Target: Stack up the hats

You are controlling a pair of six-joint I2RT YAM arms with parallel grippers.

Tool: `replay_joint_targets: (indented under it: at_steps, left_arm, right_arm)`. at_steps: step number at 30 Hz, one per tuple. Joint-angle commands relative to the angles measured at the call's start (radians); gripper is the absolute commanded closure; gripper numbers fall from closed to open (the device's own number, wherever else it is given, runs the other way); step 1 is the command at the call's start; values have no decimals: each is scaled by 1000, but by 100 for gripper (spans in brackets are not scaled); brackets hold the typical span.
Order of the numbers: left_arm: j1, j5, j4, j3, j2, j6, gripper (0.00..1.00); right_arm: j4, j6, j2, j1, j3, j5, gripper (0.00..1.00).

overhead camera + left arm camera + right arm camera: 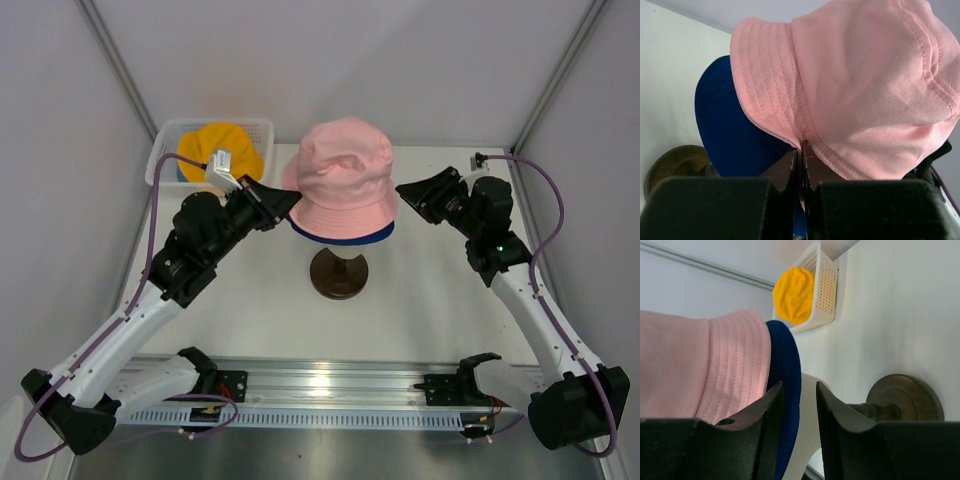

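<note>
A pink hat (345,175) sits over a dark blue hat (345,238), whose brim shows below it, both on the mannequin head. My left gripper (290,200) is shut on the pink hat's left brim (865,100); the dark blue brim (730,130) hangs beside it. My right gripper (403,192) is open at the hats' right side. In the right wrist view the dark blue brim (787,370) lies in the gap of my right gripper (799,390), with the pink hat (700,365) beside it. A yellow-orange hat (225,148) lies on a light blue hat (187,172) in the basket.
The white mesh basket (262,130) stands at the back left corner. The cream mannequin head (807,430) stands on a dark stand with a round base (338,275) mid-table. Grey walls close in the table on three sides.
</note>
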Motion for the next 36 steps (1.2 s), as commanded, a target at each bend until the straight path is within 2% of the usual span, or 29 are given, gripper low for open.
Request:
replay_joint_targets:
  at_steps: [1,5,7,8,9,11,12,15,17,19,22,26,27,31,34,36]
  left_arm:
    - [-67,-41,-77,-33,-9,9,92]
    - [-76,-79,-91,-46,-33,-14,82]
    - [-84,-95,-77,-59,-54,-17,73]
    - [-84,-102,-79,-60,-61,-14,68]
    - [-85,-112,-80,-59,-68,-8,54]
    - [-85,-161,-109,-39,-71,29,47]
    - [-84,-178,-116,-31,-73,53,39]
    - [-60,-224,-166,90,-53,199,34]
    - [-32,-215,-189,168,-33,237,34]
    - [26,-192,-172,179,-30,267,34]
    - [124,-104,-129,191,-18,256,36]
    - [223,4,-88,191,28,205,38]
    - [249,88,-73,193,39,180,40]
    - [254,259,-79,213,110,100,44]
    - [247,351,-19,163,127,15,51]
    - [237,352,9,132,119,-14,55]
  right_arm:
    - [43,2,-1,-39,48,-40,64]
    - [58,-10,-7,-65,66,-66,58]
    - [92,-10,-4,-76,78,-92,56]
    - [98,-10,-1,-80,89,-106,56]
    - [106,-10,1,-80,93,-109,55]
    - [118,-12,4,-80,100,-124,55]
    - [135,-15,9,-80,103,-132,55]
    - [132,-47,25,-80,127,-175,54]
    - [86,-91,38,-80,152,-192,54]
    - [64,-117,58,-80,189,-201,54]
    - [27,-143,81,-80,209,-224,54]
    - [58,-128,113,-80,215,-265,53]
    - [58,-110,122,-80,218,-276,54]
    - [46,-65,170,-80,239,-311,64]
    - [34,-39,170,-73,227,-339,65]
    - [18,-28,136,-57,204,-301,64]
